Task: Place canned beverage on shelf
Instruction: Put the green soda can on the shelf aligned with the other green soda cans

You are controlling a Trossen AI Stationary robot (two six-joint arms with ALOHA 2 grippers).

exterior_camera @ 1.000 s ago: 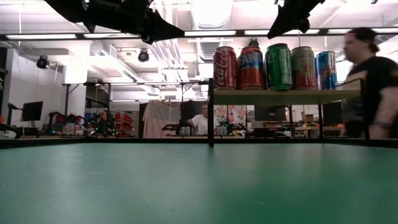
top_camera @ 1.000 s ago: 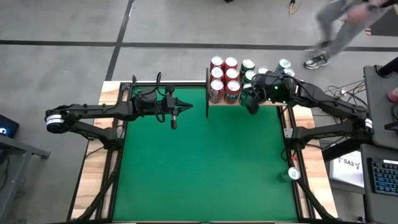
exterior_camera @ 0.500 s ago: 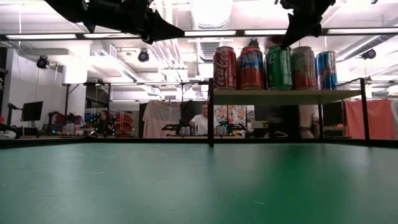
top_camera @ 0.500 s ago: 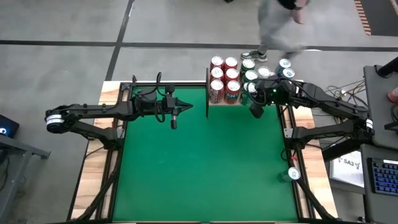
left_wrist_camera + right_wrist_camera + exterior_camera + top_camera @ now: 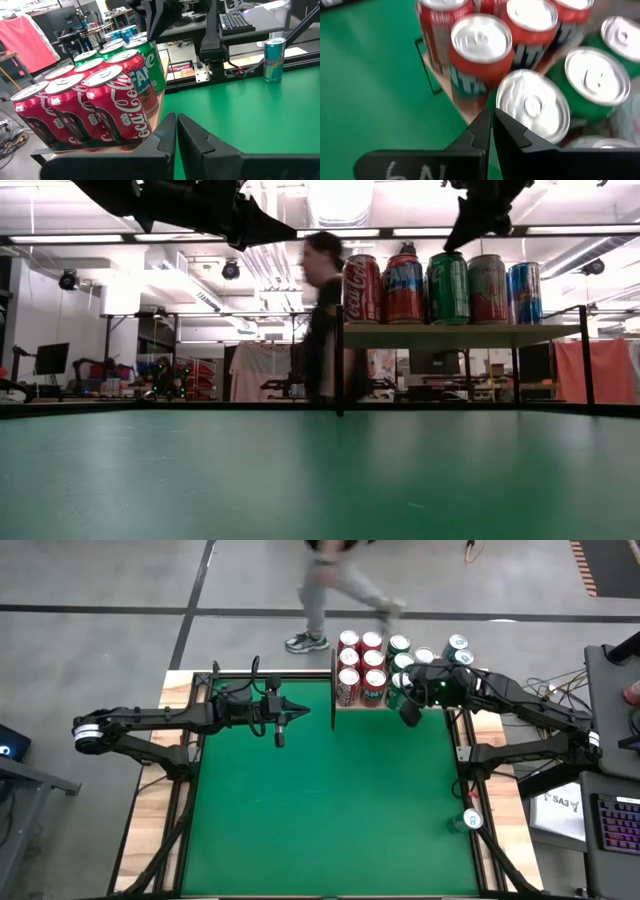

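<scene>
The shelf (image 5: 460, 335), a light-wood board on black posts, stands at the table's far edge and carries several cans (image 5: 372, 665), red, green and blue. One more teal can (image 5: 470, 822) stands alone by the table's right edge, also in the left wrist view (image 5: 273, 60). My right gripper (image 5: 408, 715) is shut and slants down just above the shelf's near row of cans (image 5: 532, 105), holding nothing. My left gripper (image 5: 300, 712) hovers shut over the far left of the table, pointing level at the shelf (image 5: 152, 112).
Green felt (image 5: 320, 800) covers the table between the arms. A person (image 5: 325, 320) walks past behind the far edge. A desk with a keyboard (image 5: 615, 825) stands off the table's right side.
My right gripper has tipped its fingers further down over the shelf's near row of cans, staying shut. A person has walked behind the table from right to left. The cans and my left arm have kept still.
</scene>
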